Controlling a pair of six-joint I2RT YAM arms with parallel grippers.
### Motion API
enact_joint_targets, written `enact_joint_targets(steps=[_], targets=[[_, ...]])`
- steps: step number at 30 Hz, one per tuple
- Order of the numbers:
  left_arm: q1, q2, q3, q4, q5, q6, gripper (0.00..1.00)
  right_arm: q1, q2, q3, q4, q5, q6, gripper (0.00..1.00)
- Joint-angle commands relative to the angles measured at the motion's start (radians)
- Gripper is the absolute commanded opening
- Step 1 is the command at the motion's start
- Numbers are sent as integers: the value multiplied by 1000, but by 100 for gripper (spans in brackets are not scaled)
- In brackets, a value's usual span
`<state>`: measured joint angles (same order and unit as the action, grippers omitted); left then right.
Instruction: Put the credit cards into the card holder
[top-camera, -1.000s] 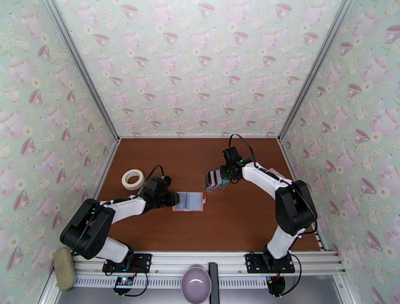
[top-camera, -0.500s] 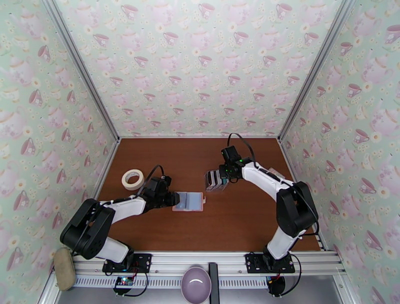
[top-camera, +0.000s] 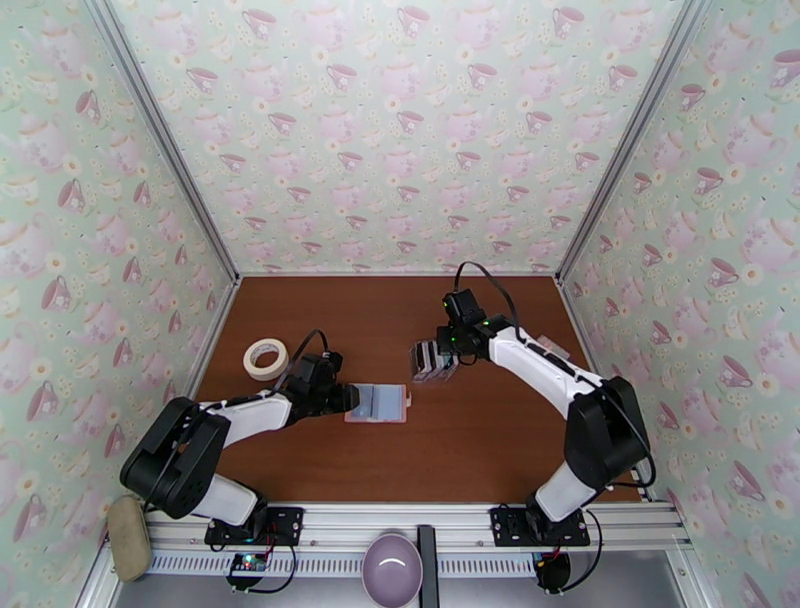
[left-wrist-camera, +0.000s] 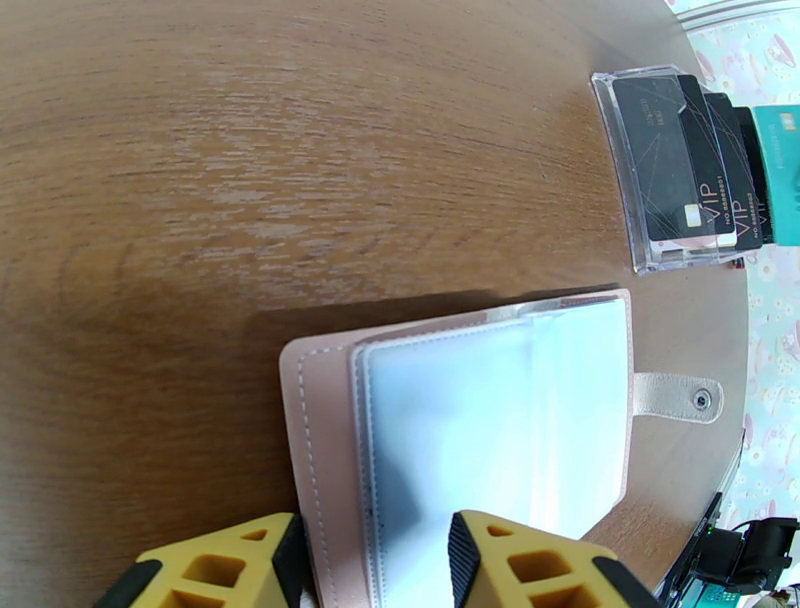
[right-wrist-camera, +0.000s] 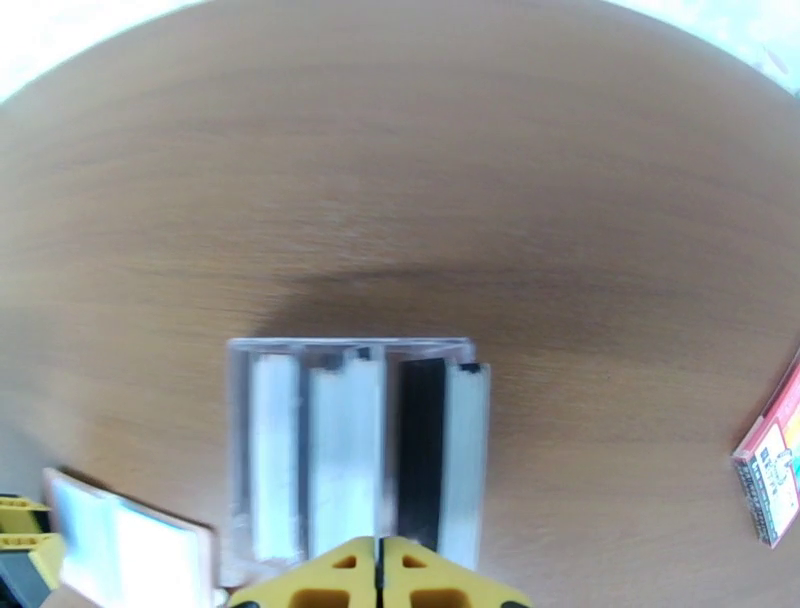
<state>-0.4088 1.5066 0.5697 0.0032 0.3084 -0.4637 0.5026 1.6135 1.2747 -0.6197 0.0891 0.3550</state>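
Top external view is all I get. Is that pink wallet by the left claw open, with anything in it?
Observer: Left wrist view shows the card holder lying open, no card showing in its clear sleeves.
Operator: And what is the other claw at?
Observer: Those are credit cards upright in a clear stand, the front ones black and printed VIP.
Operator: Has it grabbed one?
Observer: The right gripper is shut over the row; whether it pinches a card, I cannot tell.

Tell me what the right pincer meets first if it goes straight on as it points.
The credit cards upright in the clear stand: the right pincer, shut, aims at their top edges, where a pale card meets the black one. Depth is unclear; it may be touching.
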Motion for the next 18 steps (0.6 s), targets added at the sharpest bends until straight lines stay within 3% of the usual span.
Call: enact_joint_targets(steps=[1,8,18], targets=[[10,36,-5,-11,-20,-4,45,33,-67,-17,30,-69,72,9],[17,0,-20,-14,-41,-3,45,136,-134,-130,187,-158,221,9],[18,-81,-46,-7,-49,11,43,271,-105,-314,531,-241,446,7]])
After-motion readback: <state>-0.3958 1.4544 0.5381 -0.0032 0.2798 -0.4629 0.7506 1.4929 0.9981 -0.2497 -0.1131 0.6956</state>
